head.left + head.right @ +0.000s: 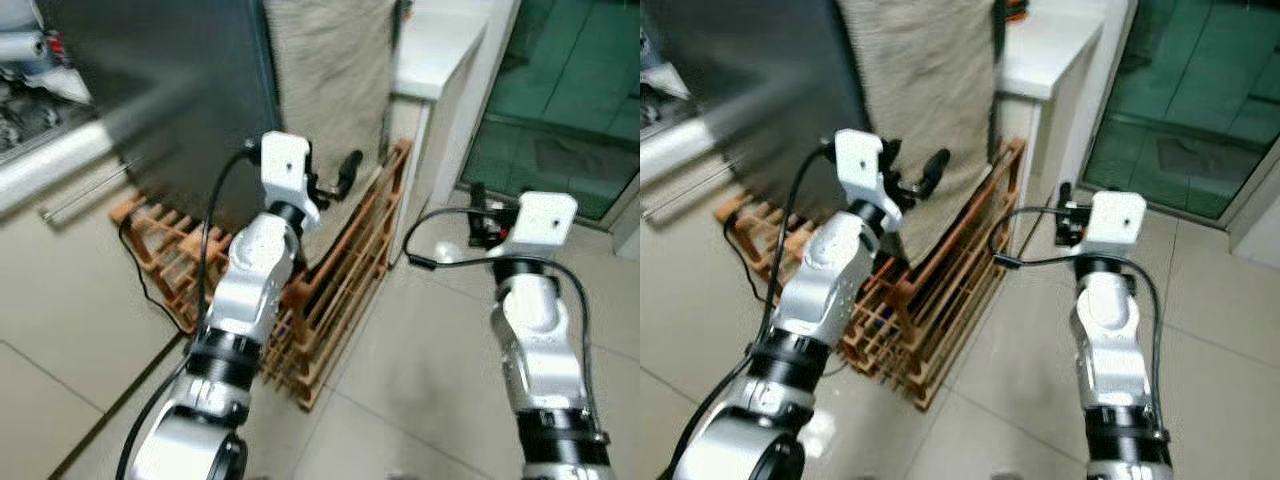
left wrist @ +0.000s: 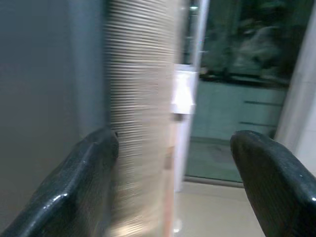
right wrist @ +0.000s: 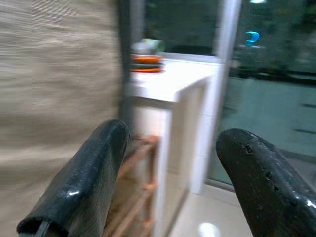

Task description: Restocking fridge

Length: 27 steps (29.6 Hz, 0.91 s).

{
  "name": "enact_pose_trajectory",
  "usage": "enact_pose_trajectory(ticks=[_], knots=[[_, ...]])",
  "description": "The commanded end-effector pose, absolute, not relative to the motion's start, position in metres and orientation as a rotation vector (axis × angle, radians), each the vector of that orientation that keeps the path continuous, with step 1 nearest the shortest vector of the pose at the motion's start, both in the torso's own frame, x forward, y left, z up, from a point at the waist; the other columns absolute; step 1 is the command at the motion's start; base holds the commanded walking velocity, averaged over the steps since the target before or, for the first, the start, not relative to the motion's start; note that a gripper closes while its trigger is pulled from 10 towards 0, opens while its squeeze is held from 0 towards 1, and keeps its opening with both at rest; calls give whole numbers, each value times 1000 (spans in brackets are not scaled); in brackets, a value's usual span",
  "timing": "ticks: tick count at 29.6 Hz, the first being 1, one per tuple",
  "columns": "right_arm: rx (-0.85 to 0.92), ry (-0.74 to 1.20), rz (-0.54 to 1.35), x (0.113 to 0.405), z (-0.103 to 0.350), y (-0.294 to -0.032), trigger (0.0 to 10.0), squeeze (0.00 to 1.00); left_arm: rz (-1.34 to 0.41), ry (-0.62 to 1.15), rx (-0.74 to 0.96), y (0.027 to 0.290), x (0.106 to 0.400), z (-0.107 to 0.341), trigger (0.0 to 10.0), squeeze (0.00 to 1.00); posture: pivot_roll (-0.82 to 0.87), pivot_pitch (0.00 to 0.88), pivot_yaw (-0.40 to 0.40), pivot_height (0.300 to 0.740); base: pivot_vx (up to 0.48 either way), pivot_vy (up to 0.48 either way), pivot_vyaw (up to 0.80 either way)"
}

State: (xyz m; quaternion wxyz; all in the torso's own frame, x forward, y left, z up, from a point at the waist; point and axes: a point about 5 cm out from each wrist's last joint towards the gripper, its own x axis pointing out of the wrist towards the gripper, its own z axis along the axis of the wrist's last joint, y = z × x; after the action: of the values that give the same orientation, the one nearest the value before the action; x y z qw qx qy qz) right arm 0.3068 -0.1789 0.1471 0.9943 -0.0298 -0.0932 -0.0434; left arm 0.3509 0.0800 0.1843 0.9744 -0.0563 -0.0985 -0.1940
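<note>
Approaching the fridge, nothing in hand.
Left gripper [image 2: 173, 182] and right gripper [image 3: 168, 177] spread wide, empty, raised before the dark fridge [image 1: 170, 90] beside a wooden rack [image 1: 330, 290]. Next, probably: finding stock and the door handle.

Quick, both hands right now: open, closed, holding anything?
Left hand: open, holding nothing, near the woven mat.
Right hand: open, holding nothing.

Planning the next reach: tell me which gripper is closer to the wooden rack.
The left gripper: it is raised directly over the wooden rack by the woven mat. The right gripper hovers over bare floor tiles, off to the rack's side.
</note>
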Motion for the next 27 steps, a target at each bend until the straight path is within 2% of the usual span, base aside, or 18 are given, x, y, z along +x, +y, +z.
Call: enact_pose_trajectory(ticks=[1, 9, 13, 19, 27], knots=[[-72, -205, -102, 305, 151, -185, 10000, 0, -401, -217, -108, 76, 350, 189, 10000, 0, -140, 0, 36, 740, 0, 0, 0], [-73, -201, -101, 305, 151, -186, 10000, 0, -292, -180, -95, 94, 356, 185, 10000, 0, -135, 0, 33, 740, 0, 0, 0], [-69, -209, -94, 305, 155, -184, 10000, 0, -251, -117, -6, 87, 375, 183, 10000, 0, -131, 0, 17, 740, 0, 0, 0], [-80, -211, -83, 297, 156, -185, 10000, 0, -230, -107, -18, 89, 397, 204, 10000, 0, -162, 0, 44, 740, 0, 0, 0], [-84, -200, -99, 284, 153, -186, 10000, 0, -251, -130, -94, 80, 404, 220, 10000, 0, -202, 0, 66, 740, 0, 0, 0]])
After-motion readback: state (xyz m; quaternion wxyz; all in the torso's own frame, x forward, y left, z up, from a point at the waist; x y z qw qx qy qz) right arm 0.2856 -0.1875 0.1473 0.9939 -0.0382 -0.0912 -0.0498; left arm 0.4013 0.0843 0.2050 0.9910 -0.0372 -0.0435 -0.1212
